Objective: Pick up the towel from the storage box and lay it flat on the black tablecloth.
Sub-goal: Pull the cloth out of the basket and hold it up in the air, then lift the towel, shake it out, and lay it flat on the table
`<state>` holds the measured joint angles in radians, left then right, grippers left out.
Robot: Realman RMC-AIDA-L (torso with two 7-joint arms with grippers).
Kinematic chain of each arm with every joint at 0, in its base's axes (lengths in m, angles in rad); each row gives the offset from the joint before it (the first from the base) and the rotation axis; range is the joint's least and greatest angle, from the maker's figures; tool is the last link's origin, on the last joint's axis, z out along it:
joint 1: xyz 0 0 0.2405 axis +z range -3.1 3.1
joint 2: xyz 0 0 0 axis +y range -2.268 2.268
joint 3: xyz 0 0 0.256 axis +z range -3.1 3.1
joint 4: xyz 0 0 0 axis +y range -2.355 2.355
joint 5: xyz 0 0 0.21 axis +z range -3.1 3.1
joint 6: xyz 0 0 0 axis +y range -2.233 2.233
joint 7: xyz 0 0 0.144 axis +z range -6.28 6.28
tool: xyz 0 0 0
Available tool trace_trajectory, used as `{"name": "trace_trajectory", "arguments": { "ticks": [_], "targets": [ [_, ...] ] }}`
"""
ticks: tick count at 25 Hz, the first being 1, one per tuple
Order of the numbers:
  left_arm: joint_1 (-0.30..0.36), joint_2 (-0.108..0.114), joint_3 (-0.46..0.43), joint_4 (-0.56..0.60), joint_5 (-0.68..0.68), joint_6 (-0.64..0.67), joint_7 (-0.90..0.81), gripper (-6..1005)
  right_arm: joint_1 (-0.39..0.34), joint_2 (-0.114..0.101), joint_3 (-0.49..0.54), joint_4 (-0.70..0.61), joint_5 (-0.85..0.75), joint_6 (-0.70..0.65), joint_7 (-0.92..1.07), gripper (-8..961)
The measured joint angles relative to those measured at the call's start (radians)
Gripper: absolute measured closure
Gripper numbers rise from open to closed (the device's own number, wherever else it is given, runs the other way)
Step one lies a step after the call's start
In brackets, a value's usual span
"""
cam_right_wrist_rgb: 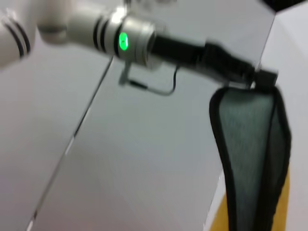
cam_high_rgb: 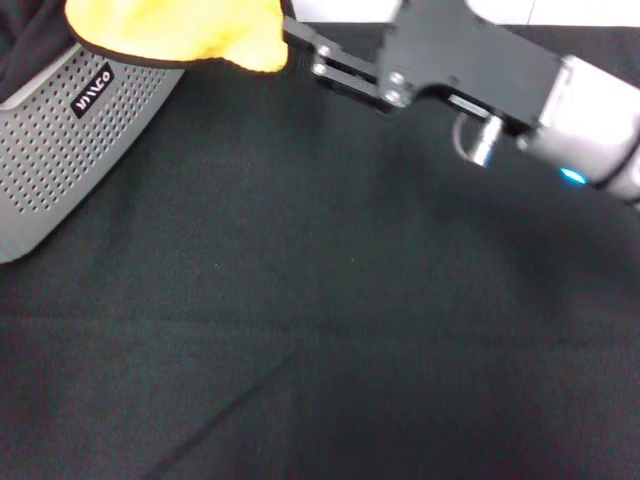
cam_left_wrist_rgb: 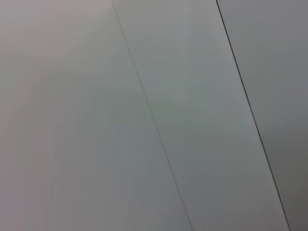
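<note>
The towel (cam_high_rgb: 180, 30) hangs at the top left of the head view, orange-yellow face showing, above the perforated grey storage box (cam_high_rgb: 70, 140). In the right wrist view the towel (cam_right_wrist_rgb: 250, 144) shows its grey-green face and black hem. It dangles from my left gripper (cam_right_wrist_rgb: 262, 82), which is shut on its top edge. My right gripper (cam_high_rgb: 300, 50) reaches in from the right, open, its tips right beside the towel's right edge. The black tablecloth (cam_high_rgb: 350, 300) spreads below. The left wrist view holds only a pale surface.
The storage box lies tilted at the left edge, its black label (cam_high_rgb: 92, 90) facing up. The tablecloth covers the middle and front of the table, with faint creases near the front.
</note>
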<state>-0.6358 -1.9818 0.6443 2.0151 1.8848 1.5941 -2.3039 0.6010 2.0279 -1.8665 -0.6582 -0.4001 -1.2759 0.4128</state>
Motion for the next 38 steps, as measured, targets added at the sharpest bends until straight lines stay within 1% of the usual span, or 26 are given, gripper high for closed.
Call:
{"name": "trace_trajectory", "arguments": {
  "ticks": [1, 4, 10, 15, 22, 34, 38],
  "targets": [
    [-0.002, -0.001, 0.0, 0.0, -0.004, 0.0, 0.002, 981, -0.026, 0.0, 0.0, -0.015, 0.0, -0.017, 0.001, 263],
    [-0.002, -0.001, 0.0, 0.0, -0.029, 0.0, 0.003, 981, -0.075, 0.0, 0.005, -0.042, 0.014, -0.047, 0.002, 264],
    [0.003, -0.002, 0.008, 0.001, -0.069, 0.005, -0.002, 981, -0.089, 0.0, 0.014, -0.037, 0.087, -0.085, 0.001, 265],
    [0.004, -0.004, 0.011, 0.001, -0.079, 0.006, -0.004, 980, -0.082, 0.0, 0.036, -0.021, 0.124, -0.114, -0.002, 267],
    [0.004, -0.005, 0.018, 0.001, -0.117, 0.006, -0.009, 980, -0.019, 0.0, 0.036, 0.038, 0.125, -0.109, 0.002, 269],
    [0.003, -0.005, 0.028, 0.002, -0.124, 0.006, -0.011, 980, -0.007, 0.0, 0.04, 0.074, 0.147, -0.105, -0.005, 272],
    [-0.001, -0.003, 0.028, 0.002, -0.124, 0.005, -0.009, 980, 0.005, 0.0, 0.036, 0.093, 0.148, -0.102, -0.006, 446]
  ]
}}
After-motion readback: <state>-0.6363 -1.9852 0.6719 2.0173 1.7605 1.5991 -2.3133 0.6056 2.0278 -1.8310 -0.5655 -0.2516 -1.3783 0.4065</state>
